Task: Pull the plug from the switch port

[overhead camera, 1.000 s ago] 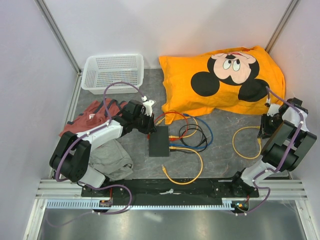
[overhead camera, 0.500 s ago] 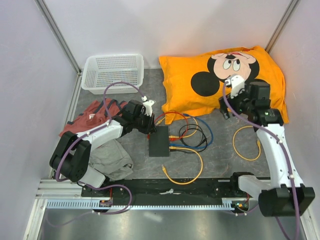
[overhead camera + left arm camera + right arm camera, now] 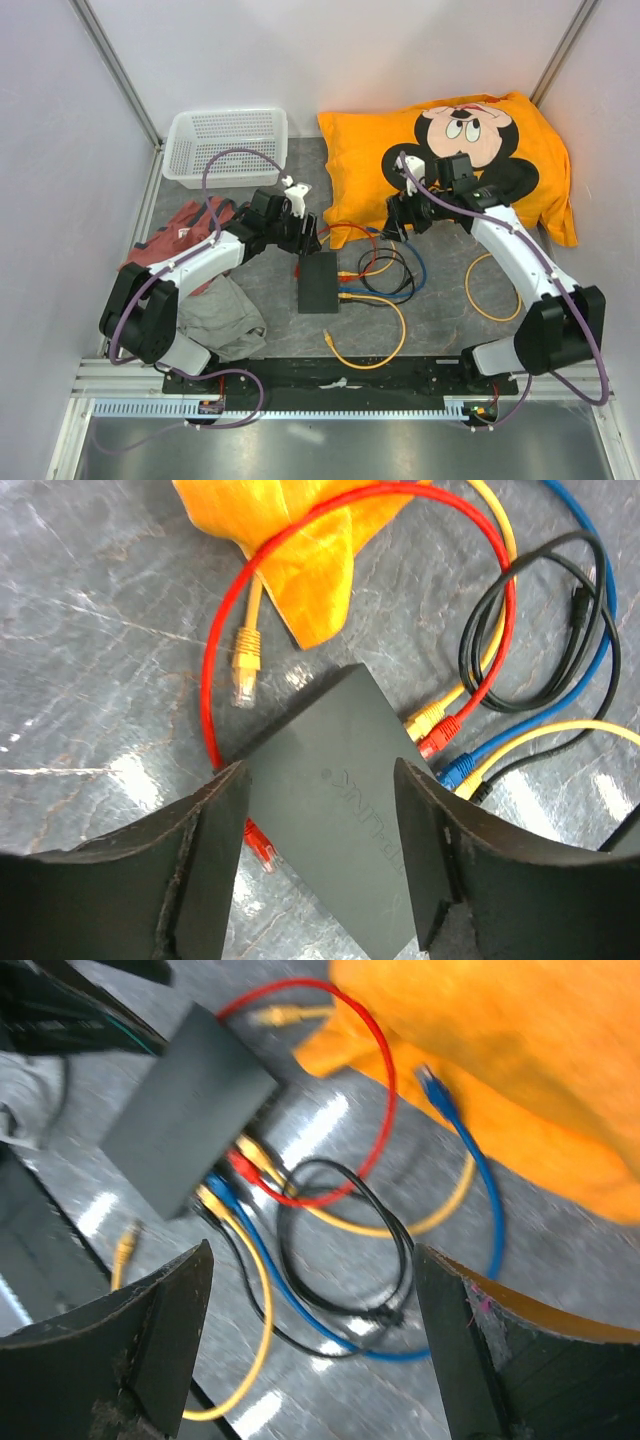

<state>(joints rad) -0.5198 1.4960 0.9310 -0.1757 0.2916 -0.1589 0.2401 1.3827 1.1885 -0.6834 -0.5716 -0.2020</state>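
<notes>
Both grippers stand open. The left gripper [image 3: 320, 780] hangs low over the switch [image 3: 319, 282], its two dark fingers [image 3: 205, 860] spread to either side of the box's far end. Whether the pads touch the casing I cannot tell.

The switch lies flat on the grey table [image 3: 450, 330], near the middle, just in front of the orange pillow [image 3: 350, 160]. A row of plugs sits in its right-hand long edge. The left wrist view shows a yellow plug [image 3: 428, 718], a red plug [image 3: 440, 742] and a blue plug [image 3: 457, 772] side by side, with more beyond them that are harder to tell apart. Their leads run off into a loose tangle of loops, and the red cable [image 3: 510, 590] arcs round past the pillow corner. A loose yellow connector [image 3: 243, 665] lies on the table beside that corner, plugged into nothing.

The right gripper [image 3: 312, 1260] hovers over the tangle at the pillow's near edge, well apart from the switch. Its own view is blurred, but the fingers [image 3: 150, 1350] are spread wide with nothing between them.

Further out are a white basket [image 3: 230, 112] at the far left, a red cloth [image 3: 180, 230] and a grey cloth [image 3: 215, 320] under the left arm, a separate yellow loop [image 3: 468, 285] on the right — and the black rail [image 3: 380, 372] across the near edge.
</notes>
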